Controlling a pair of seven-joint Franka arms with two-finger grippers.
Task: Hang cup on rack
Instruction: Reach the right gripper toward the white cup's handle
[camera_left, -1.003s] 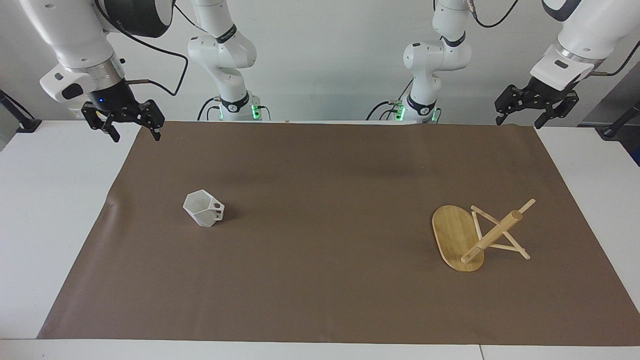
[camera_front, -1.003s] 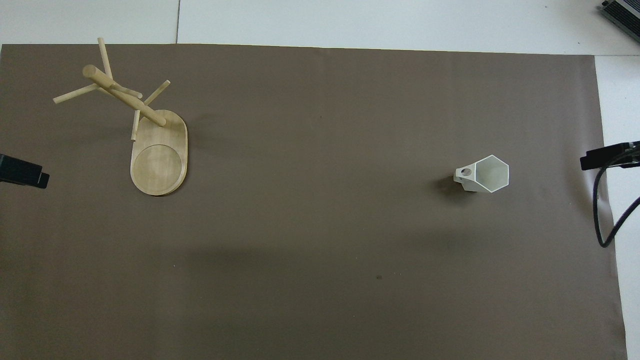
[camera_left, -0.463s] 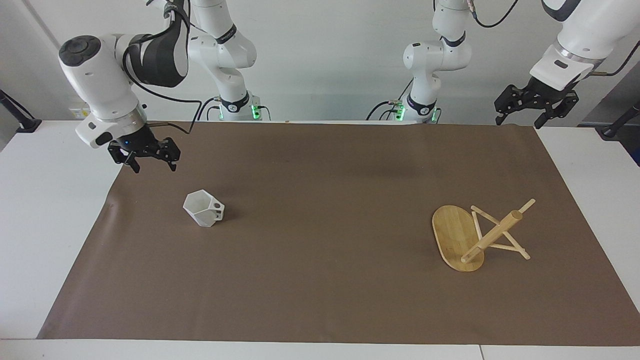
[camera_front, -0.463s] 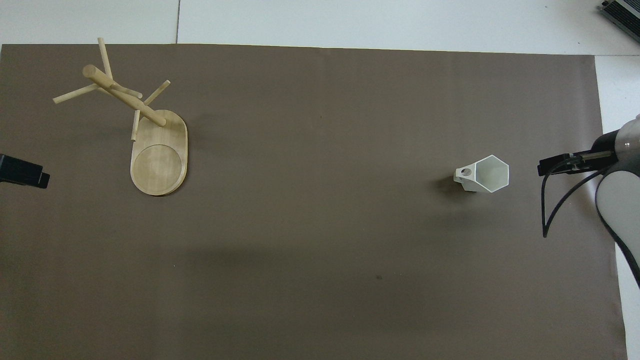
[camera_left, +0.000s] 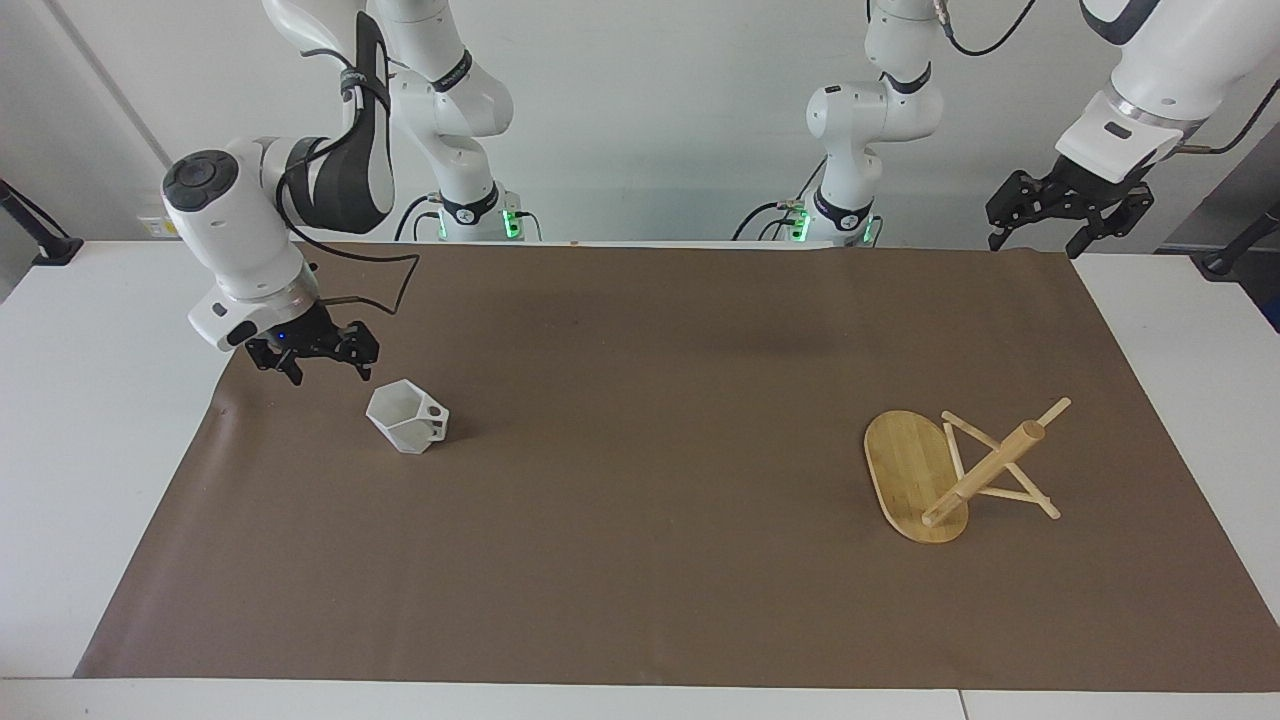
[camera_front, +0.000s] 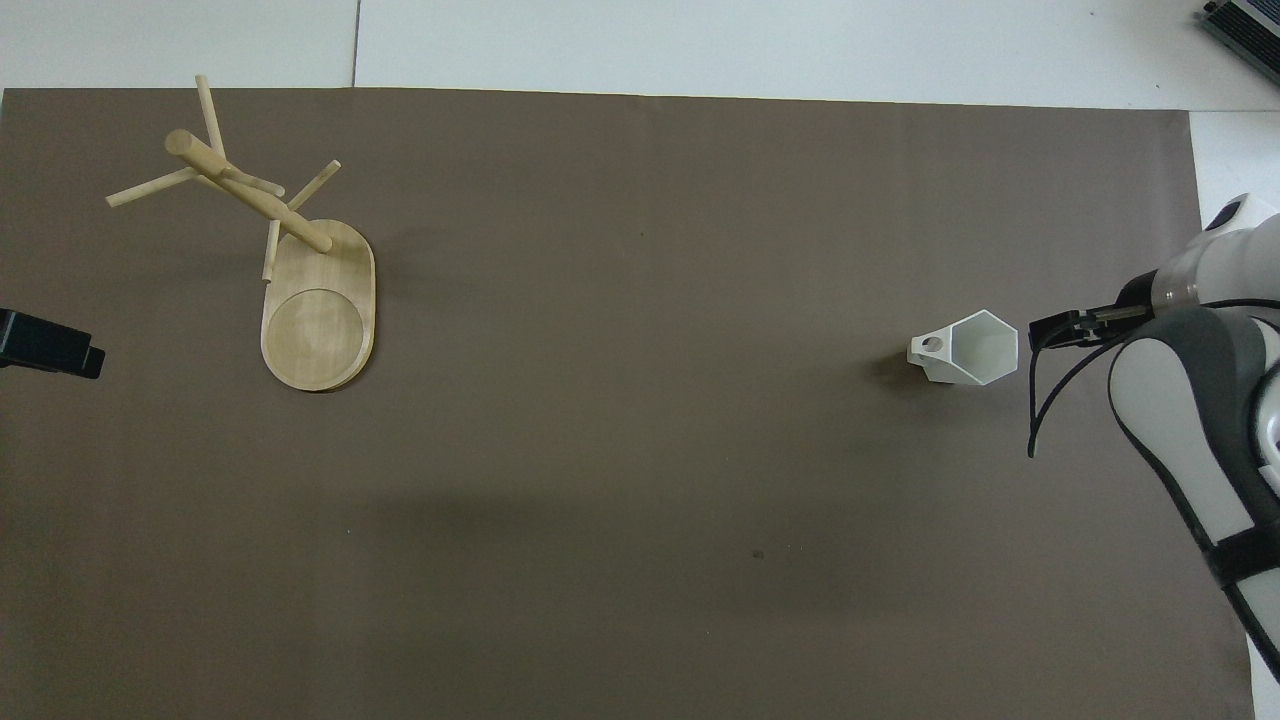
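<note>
Left gripper (camera_front: 50, 345) cut off by the overhead picture's edge, only a dark tip showing; finger spacing not readable there. Right gripper (camera_front: 1065, 326) visible from above in front of its own wrist, black fingers showing just beside the cup (camera_front: 975, 347). Gap between right gripper (camera_left: 325, 352) and cup (camera_left: 408, 418) too small to judge from the facing camera: just beside, contact not readable.
</note>
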